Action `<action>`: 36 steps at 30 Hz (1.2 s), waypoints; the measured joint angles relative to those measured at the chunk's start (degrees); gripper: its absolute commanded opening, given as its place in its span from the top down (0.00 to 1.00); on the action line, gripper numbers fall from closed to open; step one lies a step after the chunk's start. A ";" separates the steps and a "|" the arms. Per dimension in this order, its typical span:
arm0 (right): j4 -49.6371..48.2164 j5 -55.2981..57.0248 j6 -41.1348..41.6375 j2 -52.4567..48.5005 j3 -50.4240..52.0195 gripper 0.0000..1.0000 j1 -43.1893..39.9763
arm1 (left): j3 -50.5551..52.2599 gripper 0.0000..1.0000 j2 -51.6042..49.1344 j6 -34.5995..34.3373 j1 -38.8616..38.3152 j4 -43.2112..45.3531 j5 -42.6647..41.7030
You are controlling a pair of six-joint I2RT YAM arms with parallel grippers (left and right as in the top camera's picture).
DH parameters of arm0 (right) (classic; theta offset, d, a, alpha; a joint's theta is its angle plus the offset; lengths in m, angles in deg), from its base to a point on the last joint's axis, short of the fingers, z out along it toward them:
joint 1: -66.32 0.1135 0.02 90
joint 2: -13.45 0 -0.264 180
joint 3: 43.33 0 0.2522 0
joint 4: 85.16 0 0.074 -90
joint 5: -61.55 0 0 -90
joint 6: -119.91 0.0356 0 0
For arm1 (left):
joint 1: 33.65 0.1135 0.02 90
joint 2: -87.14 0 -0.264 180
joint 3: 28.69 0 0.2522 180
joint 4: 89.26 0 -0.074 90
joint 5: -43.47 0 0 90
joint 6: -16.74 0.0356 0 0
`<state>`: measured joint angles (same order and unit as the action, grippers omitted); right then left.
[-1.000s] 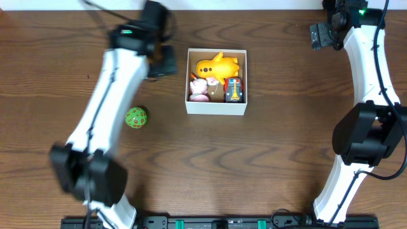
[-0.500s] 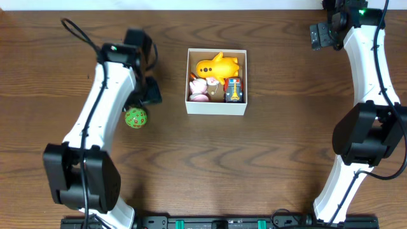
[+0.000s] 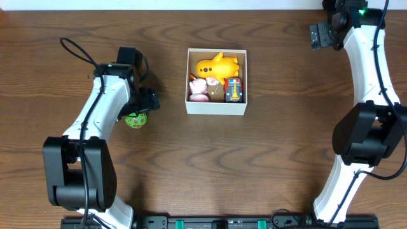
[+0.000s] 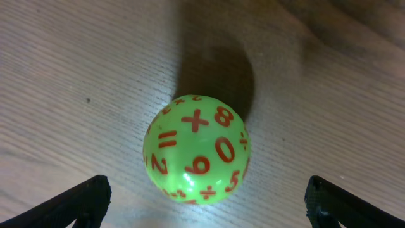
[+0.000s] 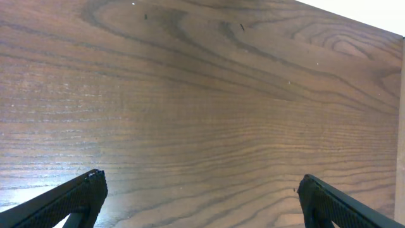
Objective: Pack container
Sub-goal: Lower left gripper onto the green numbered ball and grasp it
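The container (image 3: 216, 107) is a white-walled square box at the table's middle back. It holds a yellow toy plane (image 3: 216, 66), a pink toy (image 3: 199, 89) and a red toy car (image 3: 233, 90). A green ball with red numbers (image 3: 135, 120) lies on the table left of it. My left gripper (image 3: 141, 107) hovers right over the ball, open; in the left wrist view the ball (image 4: 197, 149) sits between the spread fingertips (image 4: 205, 201), untouched. My right gripper (image 3: 316, 35) is open and empty at the far right back, over bare wood (image 5: 202, 196).
The dark wooden table (image 3: 254, 165) carries nothing else. The left arm's cable (image 3: 76, 48) loops over the table's left back. The table's far edge runs along the top of the overhead view.
My left arm has swung from beside the container's left wall back and down to the left, ending over the green ball. The right arm has not moved.
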<state>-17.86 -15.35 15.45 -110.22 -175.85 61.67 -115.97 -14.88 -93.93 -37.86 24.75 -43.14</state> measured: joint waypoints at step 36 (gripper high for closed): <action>0.02 0.02 0.00 0.00 0.00 0.01 0.00 | 5.40 0.76 -3.87 2.84 0.37 8.76 -0.13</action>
<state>-17.84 -15.33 15.45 -110.22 -175.85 61.67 -110.57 -18.75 -91.09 -37.49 33.52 -43.27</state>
